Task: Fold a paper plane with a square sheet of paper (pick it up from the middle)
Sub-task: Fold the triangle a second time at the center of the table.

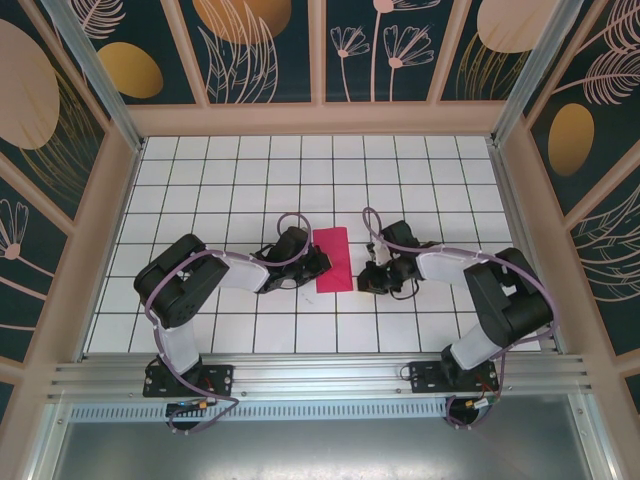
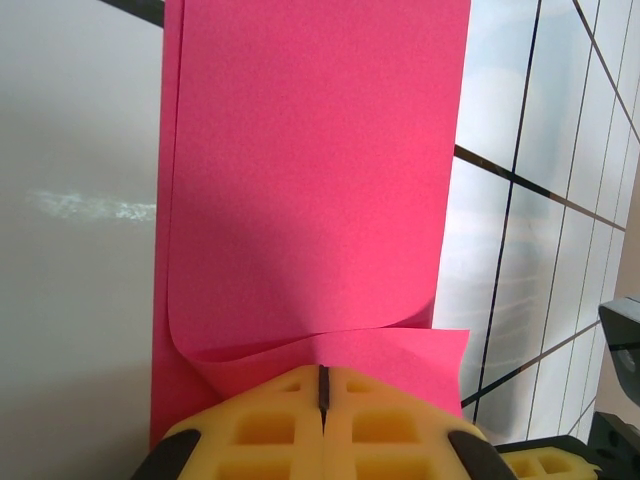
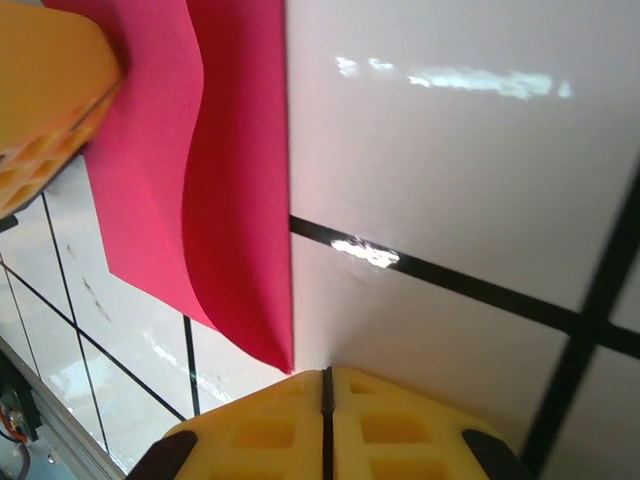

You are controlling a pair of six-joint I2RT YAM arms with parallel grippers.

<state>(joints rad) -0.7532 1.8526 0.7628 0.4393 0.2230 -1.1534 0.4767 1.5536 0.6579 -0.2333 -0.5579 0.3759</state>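
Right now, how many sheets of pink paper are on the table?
1: the folded pink sheet lies on the table, under the left tool and beside the right tool. Another could hide under the arms.

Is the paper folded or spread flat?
Folded in half, not pressed flat: from above the paper is a narrow rectangle, and the left wrist view shows two layers, the upper bowing up.

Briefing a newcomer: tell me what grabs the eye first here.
A magenta-pink sheet of paper, folded into a narrow rectangle, lies at the centre of the white grid table. The left pincer is shut over the middle of its width, where the top layer curls up; the right pincer, also shut, sits beside its right edge.
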